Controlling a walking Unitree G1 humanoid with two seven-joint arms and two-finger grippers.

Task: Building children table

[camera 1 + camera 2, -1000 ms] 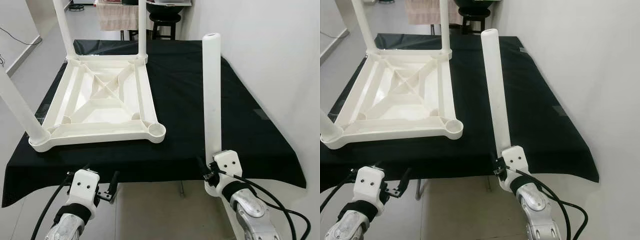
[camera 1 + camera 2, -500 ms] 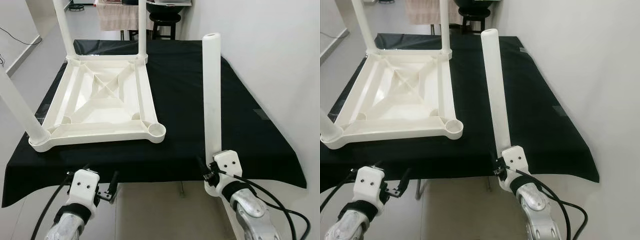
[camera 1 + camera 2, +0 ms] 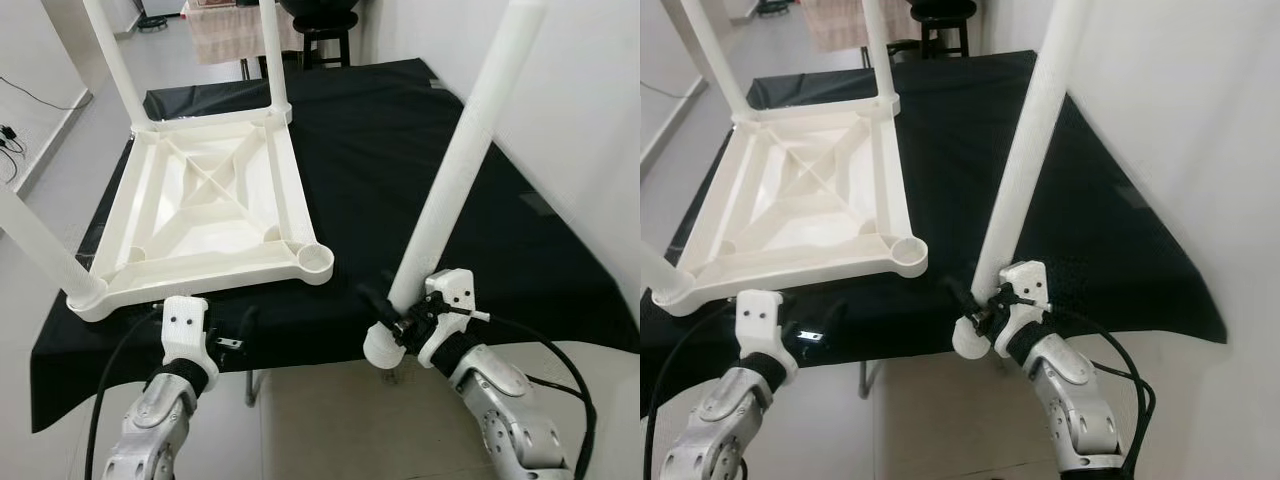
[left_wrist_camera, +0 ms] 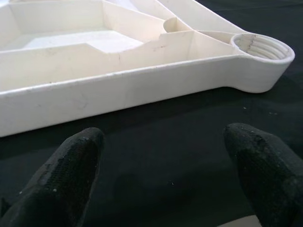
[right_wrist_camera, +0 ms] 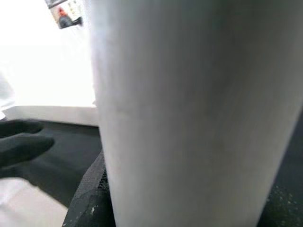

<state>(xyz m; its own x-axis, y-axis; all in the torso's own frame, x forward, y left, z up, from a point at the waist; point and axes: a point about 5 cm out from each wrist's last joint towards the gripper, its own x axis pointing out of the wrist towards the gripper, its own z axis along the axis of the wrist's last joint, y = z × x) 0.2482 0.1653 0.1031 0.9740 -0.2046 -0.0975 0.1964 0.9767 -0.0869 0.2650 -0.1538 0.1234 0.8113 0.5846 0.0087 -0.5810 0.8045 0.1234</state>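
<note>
My right gripper (image 3: 392,322), at the lower centre-right, is closed around the long white plastic table leg (image 3: 455,164), which leans up toward the upper right corner. My left gripper (image 3: 236,335), at the lower left, has its fingers (image 4: 71,165) spread wide and holds nothing. The upturned white plastic tabletop (image 3: 205,215) lies on the black cloth (image 3: 420,120) at the left, its empty round corner socket (image 3: 314,263) near the front edge.
</note>
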